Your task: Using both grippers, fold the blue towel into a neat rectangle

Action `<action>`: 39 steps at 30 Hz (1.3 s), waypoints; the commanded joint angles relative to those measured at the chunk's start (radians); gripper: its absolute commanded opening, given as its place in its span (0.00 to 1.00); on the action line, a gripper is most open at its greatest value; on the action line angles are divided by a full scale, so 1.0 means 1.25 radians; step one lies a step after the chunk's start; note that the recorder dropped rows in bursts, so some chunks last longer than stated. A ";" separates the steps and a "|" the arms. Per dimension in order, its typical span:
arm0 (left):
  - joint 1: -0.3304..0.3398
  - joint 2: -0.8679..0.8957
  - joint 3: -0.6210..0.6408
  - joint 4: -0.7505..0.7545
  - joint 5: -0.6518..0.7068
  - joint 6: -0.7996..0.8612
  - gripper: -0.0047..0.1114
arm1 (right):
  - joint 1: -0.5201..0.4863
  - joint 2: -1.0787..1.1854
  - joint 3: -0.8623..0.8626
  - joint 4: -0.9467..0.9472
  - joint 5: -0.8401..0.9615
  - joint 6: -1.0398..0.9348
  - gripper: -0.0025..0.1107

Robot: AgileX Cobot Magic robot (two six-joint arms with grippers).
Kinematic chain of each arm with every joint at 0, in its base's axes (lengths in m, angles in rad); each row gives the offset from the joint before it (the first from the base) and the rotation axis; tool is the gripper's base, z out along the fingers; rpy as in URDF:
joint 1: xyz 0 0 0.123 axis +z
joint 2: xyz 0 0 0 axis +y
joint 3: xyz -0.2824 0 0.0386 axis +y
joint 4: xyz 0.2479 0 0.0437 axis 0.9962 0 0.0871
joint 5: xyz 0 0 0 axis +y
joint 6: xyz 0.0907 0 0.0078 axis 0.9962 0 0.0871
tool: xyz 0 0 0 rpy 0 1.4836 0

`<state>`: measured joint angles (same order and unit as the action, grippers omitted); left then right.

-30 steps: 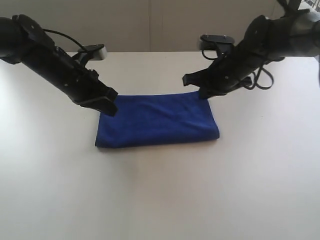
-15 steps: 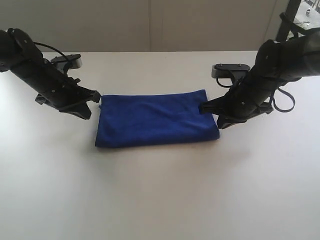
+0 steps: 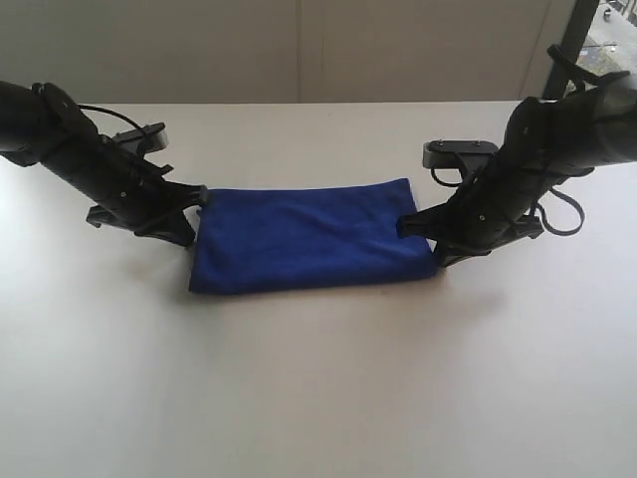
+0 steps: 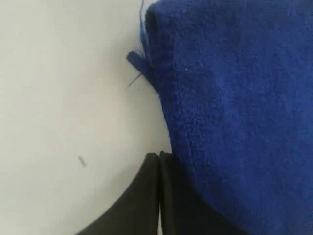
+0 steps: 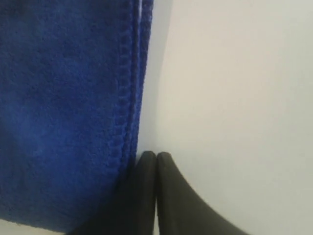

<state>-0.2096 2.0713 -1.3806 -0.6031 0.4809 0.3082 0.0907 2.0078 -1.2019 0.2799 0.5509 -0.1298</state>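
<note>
The blue towel [image 3: 309,237] lies folded in a rectangle on the white table [image 3: 318,388], its layered edge close in both wrist views [image 4: 234,98] [image 5: 63,98]. My left gripper [image 3: 189,231] rests low at the towel's left end, shut with nothing between its fingers [image 4: 159,155]. My right gripper [image 3: 438,254] sits at the towel's right near corner, also shut and empty [image 5: 156,154]. Each pair of black fingertips lies right beside the cloth edge on the table. A small blue loop [image 4: 136,60] sticks out from the towel's edge.
Behind the table stands a pale wall [image 3: 299,50]. A dark frame post [image 3: 569,40] rises at the far right. Black cables [image 3: 557,209] hang from the right arm.
Both arms have come down from above the towel's far corners and swung outward to its two ends. Over the last half second they edged in against the cloth.
</note>
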 commanded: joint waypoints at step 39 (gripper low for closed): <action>0.133 -0.183 0.088 0.008 0.203 0.093 0.04 | -0.023 -0.181 0.104 -0.077 0.034 0.044 0.02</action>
<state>-0.0266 1.8606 -1.3262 -0.5953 0.7473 0.4246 0.0471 1.7854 -1.1323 0.1812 0.6477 -0.0783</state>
